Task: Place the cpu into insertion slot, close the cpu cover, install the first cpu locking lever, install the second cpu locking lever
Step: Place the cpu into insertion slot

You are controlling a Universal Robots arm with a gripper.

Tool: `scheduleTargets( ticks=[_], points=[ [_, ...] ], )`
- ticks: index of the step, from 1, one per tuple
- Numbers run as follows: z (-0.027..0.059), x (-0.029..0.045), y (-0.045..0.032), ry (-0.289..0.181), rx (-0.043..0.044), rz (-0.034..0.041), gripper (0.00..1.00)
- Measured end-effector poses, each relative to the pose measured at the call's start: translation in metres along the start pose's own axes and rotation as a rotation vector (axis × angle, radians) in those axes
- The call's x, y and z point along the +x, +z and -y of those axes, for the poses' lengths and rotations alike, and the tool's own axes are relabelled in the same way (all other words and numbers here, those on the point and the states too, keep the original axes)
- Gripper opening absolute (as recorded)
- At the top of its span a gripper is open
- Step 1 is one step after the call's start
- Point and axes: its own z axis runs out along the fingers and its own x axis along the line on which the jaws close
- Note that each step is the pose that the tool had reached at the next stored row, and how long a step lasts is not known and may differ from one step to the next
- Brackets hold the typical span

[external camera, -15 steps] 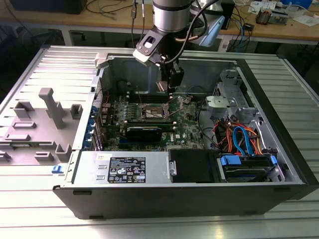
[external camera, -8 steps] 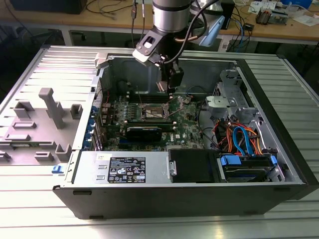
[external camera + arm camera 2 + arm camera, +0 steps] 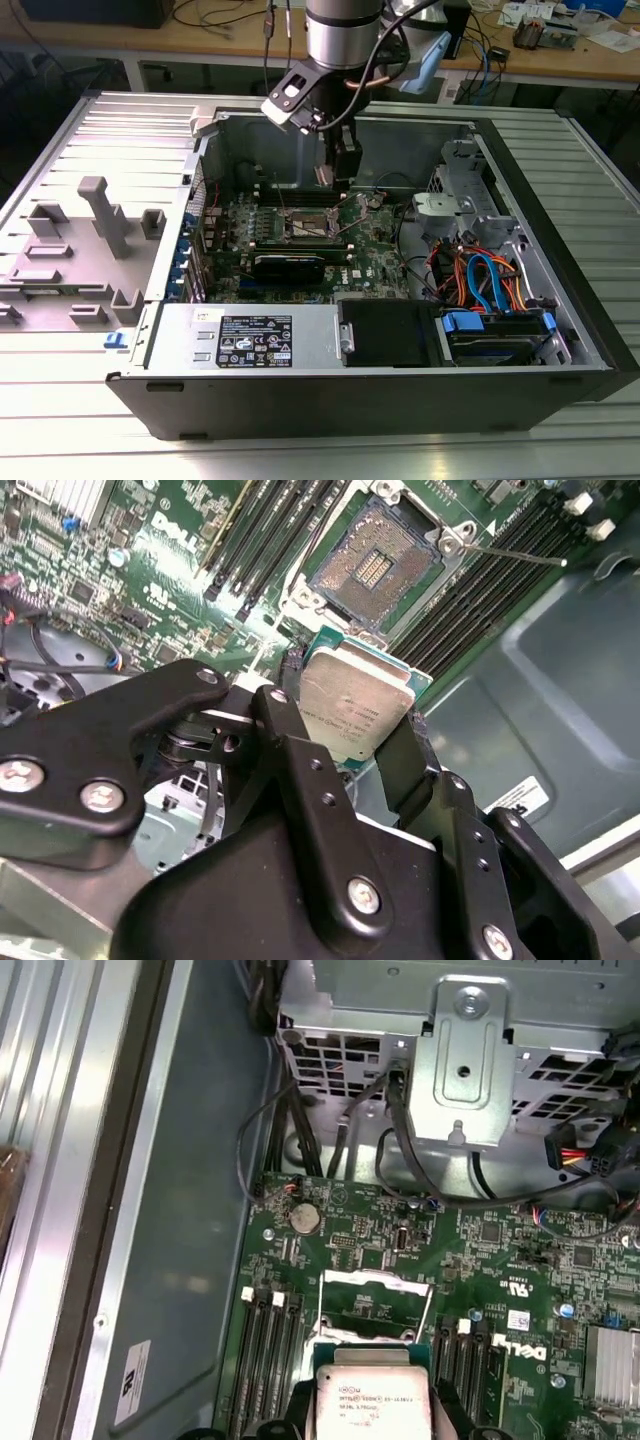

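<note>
One of four steps under way: placing the cpu (image 3: 358,695) | hand (image 3: 347,720) is clamping the cpu by opposite edges, hovering near the insertion slot (image 3: 372,565), toward the far side of the case (image 3: 350,405) | slot is lying open, unfilled | seating is likely calling for square, level alignment.

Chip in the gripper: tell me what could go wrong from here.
The gripper pinches the chip only by two edges, above the board; it could slip and drop. In the second wrist view the chip sits off from the open socket, whose contacts are bare; a tilted or off-centre landing could bend them. The cover frame lies close to the chip in the first wrist view; the gripper might catch it.
</note>
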Motion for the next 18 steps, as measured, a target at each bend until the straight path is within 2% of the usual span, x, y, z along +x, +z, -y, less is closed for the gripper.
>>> scheduleTargets(
  ticks=[6,9,12,15,17,18],
  points=[
    [0.005,0.0005,0.0033,0.002,0.0011,0.0016,0.55],
    [0.0132,0.0014,0.0064,0.004,0.0011,0.0023,0.55],
    [0.0152,0.0016,0.0102,0.027,0.0007,0.0041,0.55],
    [0.0163,0.0016,0.0152,0.062,-0.0003,0.007,0.55],
    [0.0178,0.0025,0.0194,0.063,0.0001,0.0121,0.55],
    [0.0223,0.0027,0.0278,0.062,-0.0006,0.0134,0.55]
  ],
)
